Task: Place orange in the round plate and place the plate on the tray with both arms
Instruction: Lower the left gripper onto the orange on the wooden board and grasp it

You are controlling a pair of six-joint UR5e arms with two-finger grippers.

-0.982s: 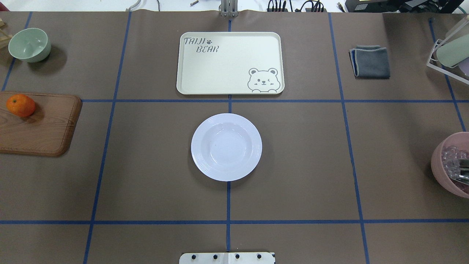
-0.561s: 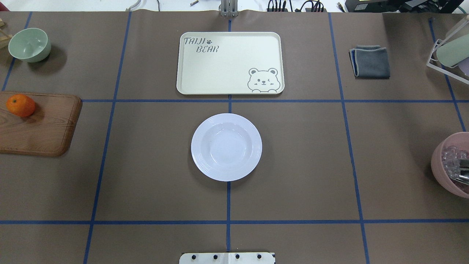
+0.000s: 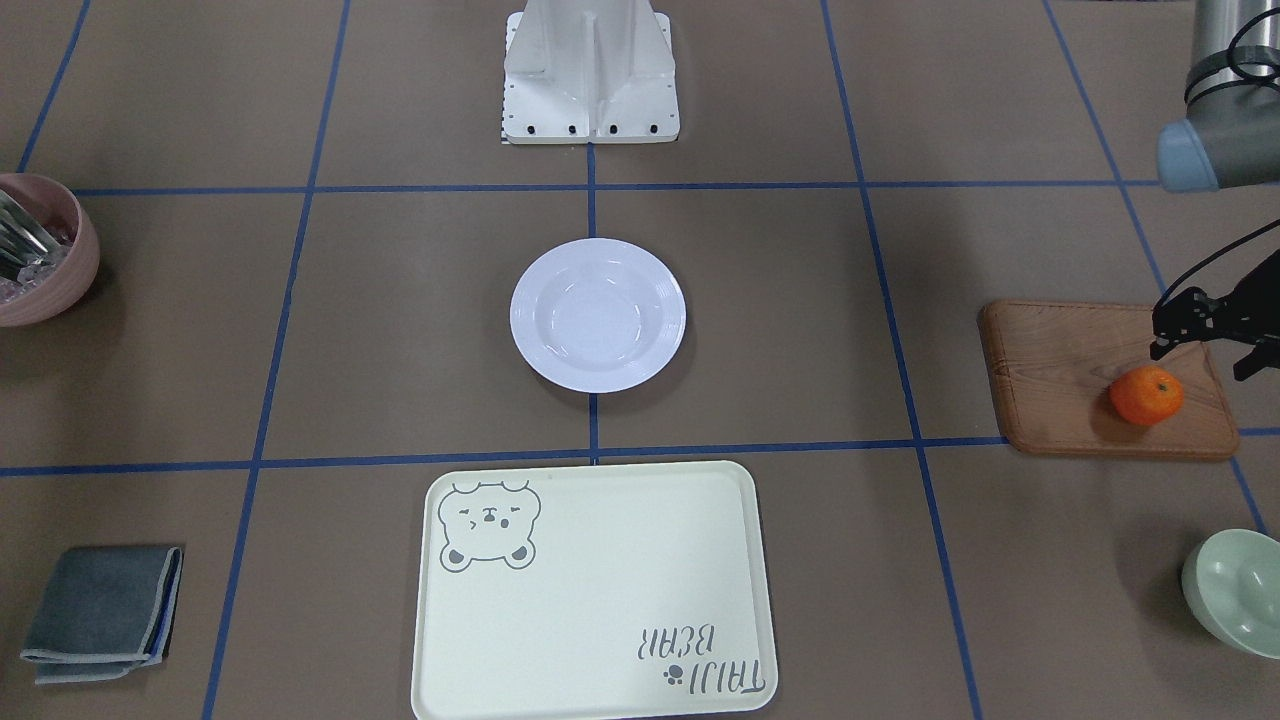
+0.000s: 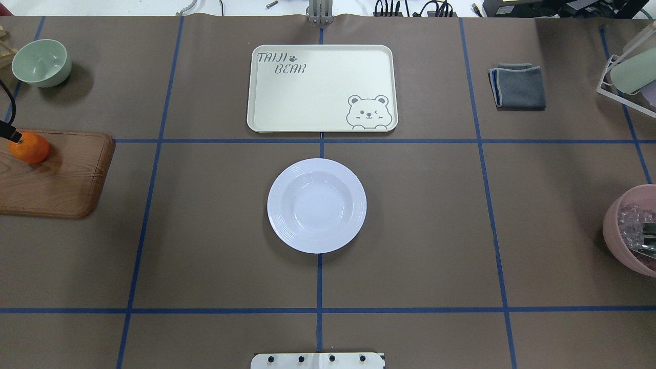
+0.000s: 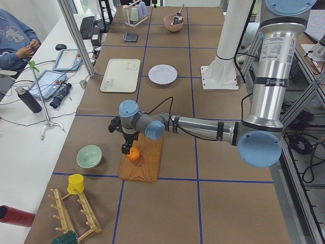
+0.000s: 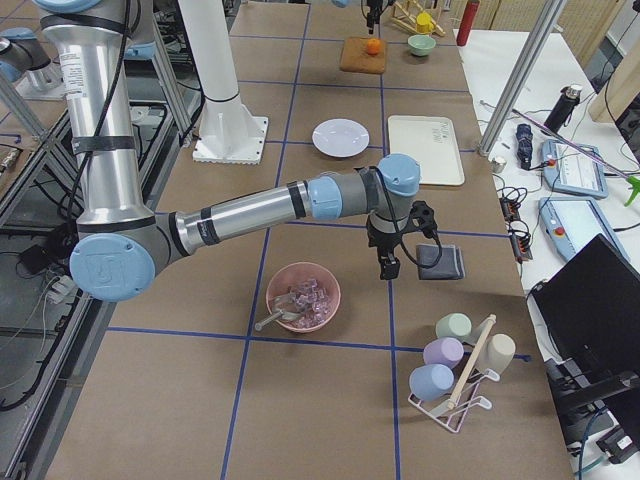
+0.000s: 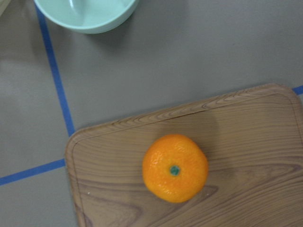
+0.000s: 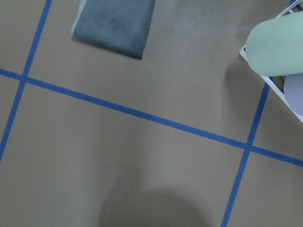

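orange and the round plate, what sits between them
From the orange to the round plate: the rest of the wooden board, then bare table crossed by one blue tape line; the overhead view shows it.

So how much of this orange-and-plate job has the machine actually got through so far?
Nothing is finished yet. In hand: the left gripper hovers open over the small bright-orange mandarin on the brown wooden board. The round white plate sits empty on the table, off the cream bear tray. Still to do: orange into plate, then plate onto tray.
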